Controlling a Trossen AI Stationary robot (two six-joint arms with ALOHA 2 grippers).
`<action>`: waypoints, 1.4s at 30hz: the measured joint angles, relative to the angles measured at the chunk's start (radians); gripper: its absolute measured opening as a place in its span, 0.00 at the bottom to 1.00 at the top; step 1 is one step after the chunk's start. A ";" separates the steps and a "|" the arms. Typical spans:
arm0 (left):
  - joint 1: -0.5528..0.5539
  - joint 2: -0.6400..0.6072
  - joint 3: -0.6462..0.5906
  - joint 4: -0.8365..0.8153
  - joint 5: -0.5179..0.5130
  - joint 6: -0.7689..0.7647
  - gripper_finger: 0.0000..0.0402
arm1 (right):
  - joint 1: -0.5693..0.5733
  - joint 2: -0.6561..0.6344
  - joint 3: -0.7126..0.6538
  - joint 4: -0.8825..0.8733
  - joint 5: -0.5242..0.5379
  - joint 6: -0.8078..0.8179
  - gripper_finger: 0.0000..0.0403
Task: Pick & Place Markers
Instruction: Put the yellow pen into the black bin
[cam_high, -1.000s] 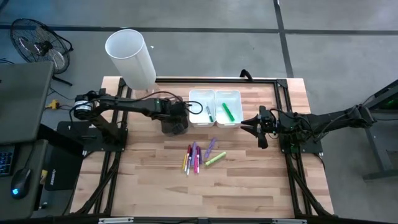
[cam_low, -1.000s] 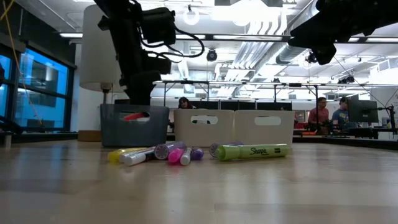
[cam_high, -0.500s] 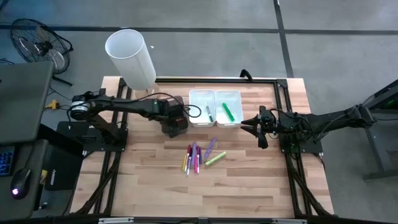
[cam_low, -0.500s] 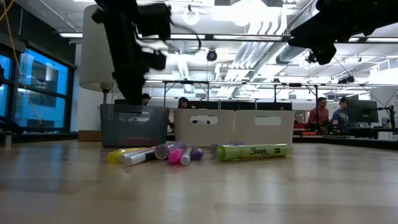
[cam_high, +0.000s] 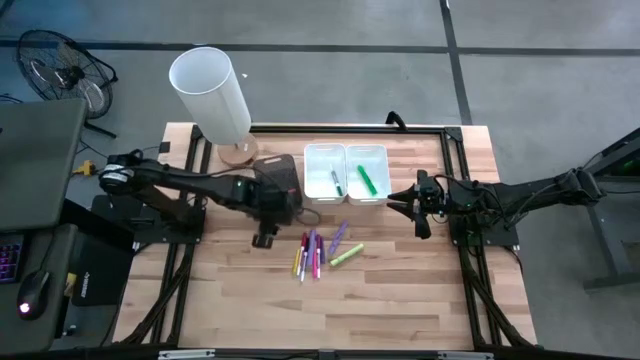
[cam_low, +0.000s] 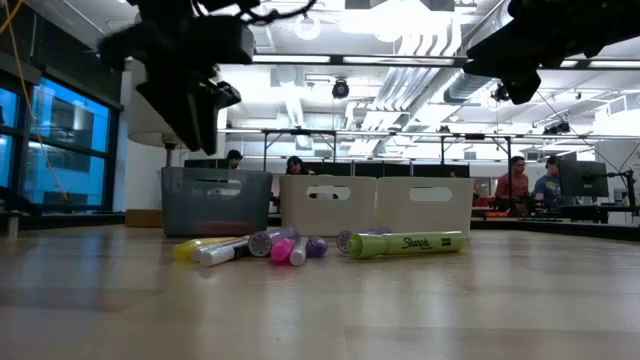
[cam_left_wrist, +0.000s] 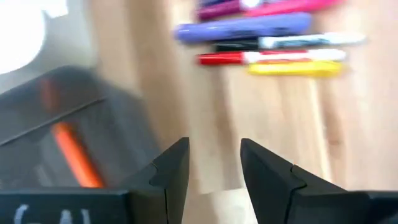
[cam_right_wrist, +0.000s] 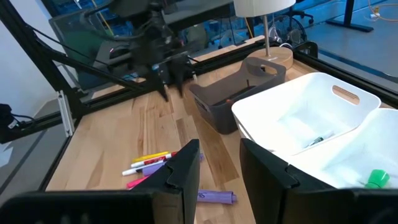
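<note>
Several markers (cam_high: 312, 252) in red, yellow, pink and purple lie bunched on the wooden table, with a green one (cam_high: 346, 256) beside them; the low view shows them end-on (cam_low: 270, 246). An orange marker (cam_left_wrist: 74, 155) lies inside the dark bin (cam_high: 280, 175). My left gripper (cam_high: 264, 238) hangs open, pointing steeply down, just in front of that bin and left of the pile, with nothing between its fingers (cam_left_wrist: 214, 155). My right gripper (cam_high: 395, 200) waits right of the white bins, raised, open and empty (cam_right_wrist: 217, 165).
Two white bins (cam_high: 325, 172) (cam_high: 367, 172) stand side by side right of the dark bin; the left holds a small marker, the right a green one (cam_high: 367, 180). A lamp with a white shade (cam_high: 210, 92) stands at the far left. People show beyond the table in the low view.
My left gripper has risen out of the dark bin and swung toward the table's near edge, coming in front of the bin beside the marker pile, rolling its wrist as it went. The markers on the table lie as before.
</note>
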 joint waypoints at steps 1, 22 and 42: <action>-0.019 0.000 0.000 -0.001 0.011 0.010 0.35 | 0.000 0.000 0.000 0.000 0.000 0.000 0.26; -0.201 0.185 0.001 0.231 0.050 0.844 0.35 | 0.000 0.000 0.000 0.000 0.000 0.000 0.26; -0.199 0.290 0.000 0.280 0.015 -0.001 0.35 | 0.000 0.000 0.000 0.000 0.000 0.000 0.26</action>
